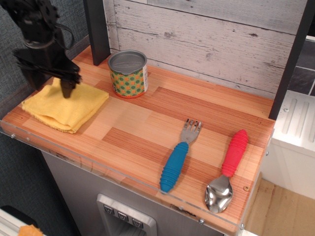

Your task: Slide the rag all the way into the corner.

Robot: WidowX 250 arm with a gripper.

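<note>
The pincer (49,86) hung open and empty just above the rag's (65,106) far edge — the cloth lay directly beneath and toward the camera, near the worktop's (147,128) left corner (12,123). The patterned tin (128,74) stood beside it, apart — nothing blocked the corner.

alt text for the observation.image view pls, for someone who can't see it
A black robot gripper, jaws open, hangs just above a folded yellow rag lying at the left corner of a wood-plank tabletop. A patterned tin stands just right of the rag; a blue-handled fork and a red-handled spoon lie side by side at the right.
</note>
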